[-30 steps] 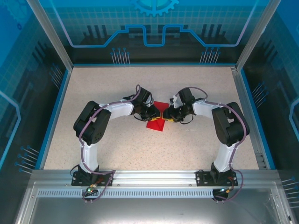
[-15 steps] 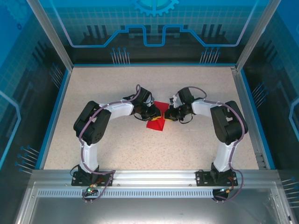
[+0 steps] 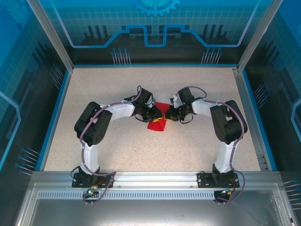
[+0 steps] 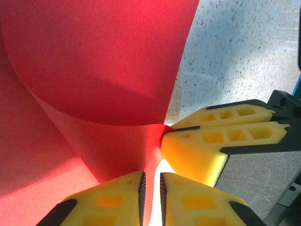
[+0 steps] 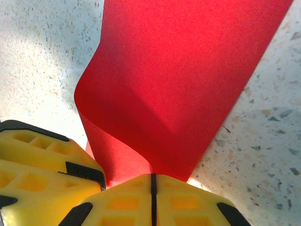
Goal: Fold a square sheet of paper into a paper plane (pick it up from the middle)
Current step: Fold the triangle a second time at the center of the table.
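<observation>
The square sheet of paper (image 3: 156,124) is bright red and lies mid-table, bent up into a loose curl between the two arms. In the left wrist view the sheet (image 4: 94,70) runs down into the narrow slit of my left gripper (image 4: 151,197), which is part open. My right gripper (image 4: 169,129) meets it from the right. In the right wrist view the paper (image 5: 188,70) curves up off the table, and my right gripper (image 5: 151,181) is shut tight on its near edge, with the left gripper (image 5: 89,172) close beside. The paper plane is out of view.
The speckled tabletop (image 3: 117,89) is ringed by a blue rim (image 3: 55,113) and metal frame posts. Both arms bend inward from their bases (image 3: 94,179) at the near edge and meet at the centre.
The right gripper has closed on the paper's edge and its arm has shifted slightly left toward the left gripper. The left gripper has stayed part open and kept its place.
</observation>
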`<action>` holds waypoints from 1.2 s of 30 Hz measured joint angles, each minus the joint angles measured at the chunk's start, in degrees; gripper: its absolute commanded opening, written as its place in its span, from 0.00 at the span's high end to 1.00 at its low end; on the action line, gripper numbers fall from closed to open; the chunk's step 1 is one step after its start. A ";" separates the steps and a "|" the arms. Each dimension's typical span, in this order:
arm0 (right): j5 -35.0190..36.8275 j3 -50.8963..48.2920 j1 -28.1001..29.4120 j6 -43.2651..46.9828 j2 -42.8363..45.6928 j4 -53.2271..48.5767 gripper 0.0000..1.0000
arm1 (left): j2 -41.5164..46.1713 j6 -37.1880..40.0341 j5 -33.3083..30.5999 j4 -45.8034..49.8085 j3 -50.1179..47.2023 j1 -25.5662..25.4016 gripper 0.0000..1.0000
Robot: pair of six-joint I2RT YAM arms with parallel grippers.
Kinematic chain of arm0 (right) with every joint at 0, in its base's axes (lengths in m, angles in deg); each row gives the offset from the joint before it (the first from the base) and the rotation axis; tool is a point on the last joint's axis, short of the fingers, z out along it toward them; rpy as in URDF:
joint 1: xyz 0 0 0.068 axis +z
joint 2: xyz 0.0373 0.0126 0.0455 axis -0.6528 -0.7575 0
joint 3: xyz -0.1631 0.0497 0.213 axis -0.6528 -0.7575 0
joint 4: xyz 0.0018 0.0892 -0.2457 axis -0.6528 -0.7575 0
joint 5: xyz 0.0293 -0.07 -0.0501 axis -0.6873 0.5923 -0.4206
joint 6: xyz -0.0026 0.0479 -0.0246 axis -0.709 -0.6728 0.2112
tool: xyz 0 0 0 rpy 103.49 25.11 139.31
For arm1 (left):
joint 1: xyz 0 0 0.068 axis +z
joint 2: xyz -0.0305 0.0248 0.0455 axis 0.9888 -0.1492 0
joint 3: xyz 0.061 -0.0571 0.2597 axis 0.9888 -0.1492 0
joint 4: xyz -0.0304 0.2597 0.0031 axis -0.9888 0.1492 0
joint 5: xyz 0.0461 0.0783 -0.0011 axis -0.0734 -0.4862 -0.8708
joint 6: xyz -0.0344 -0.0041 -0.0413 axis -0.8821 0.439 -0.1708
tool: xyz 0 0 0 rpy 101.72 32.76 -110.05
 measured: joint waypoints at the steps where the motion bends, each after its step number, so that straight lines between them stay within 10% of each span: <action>1: 0.02 0.07 0.00 0.13 -0.17 -0.04 0.91 | -0.11 0.00 0.02 0.02 0.00 0.00 0.82; 36: 0.57 2.56 0.66 1.20 -2.75 -2.40 0.90 | -1.81 -0.04 0.42 0.42 0.42 0.00 0.82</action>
